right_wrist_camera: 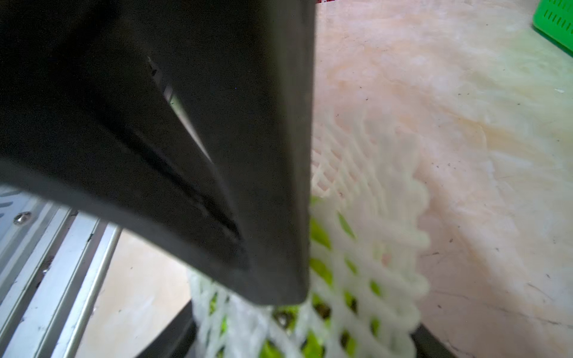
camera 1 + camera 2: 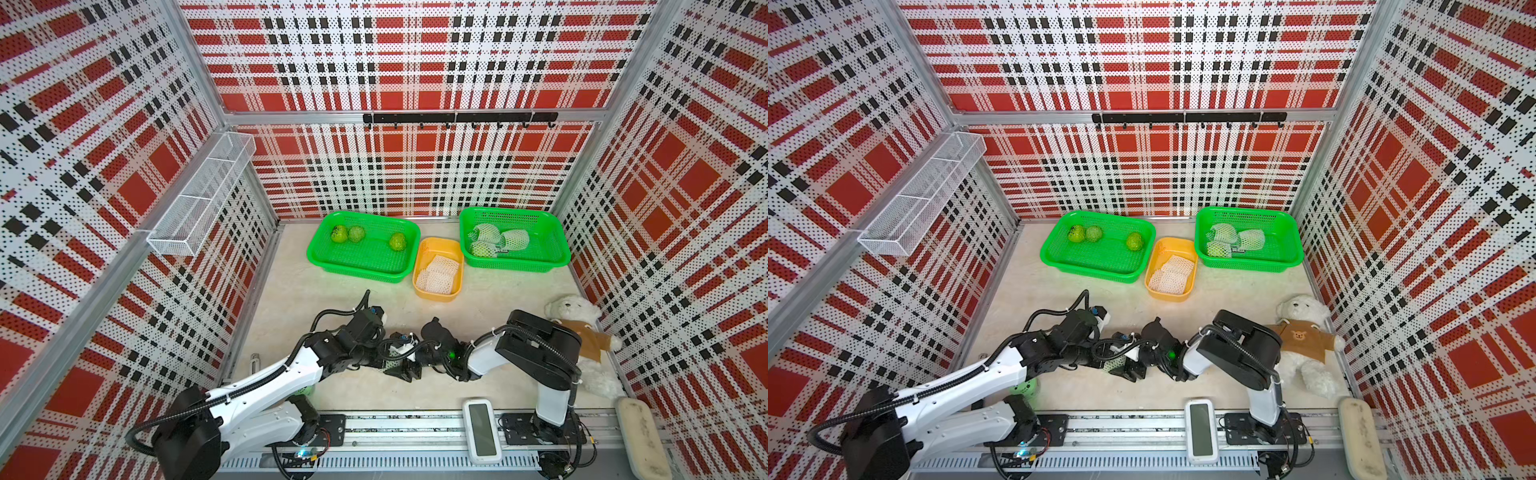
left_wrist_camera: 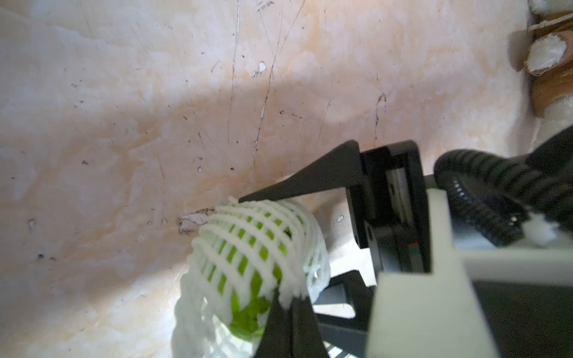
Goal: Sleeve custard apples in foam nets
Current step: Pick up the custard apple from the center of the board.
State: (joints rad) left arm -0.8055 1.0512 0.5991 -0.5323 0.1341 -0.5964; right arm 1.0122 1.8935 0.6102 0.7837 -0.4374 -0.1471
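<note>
A custard apple in a white foam net sits low at the table's front middle, between both grippers. My left gripper is shut on the net's rim; its dark fingers fill the right wrist view. My right gripper straddles the netted fruit, its fingers starting to close on the net from both sides. Three bare custard apples lie in the left green basket. Three sleeved ones lie in the right green basket. Spare foam nets fill a yellow tray.
A white plush bear lies at the right wall beside the right arm. A smooth green ball peeks out under the left arm. A white device and a white pad rest on the front rail. A wire shelf hangs on the left wall.
</note>
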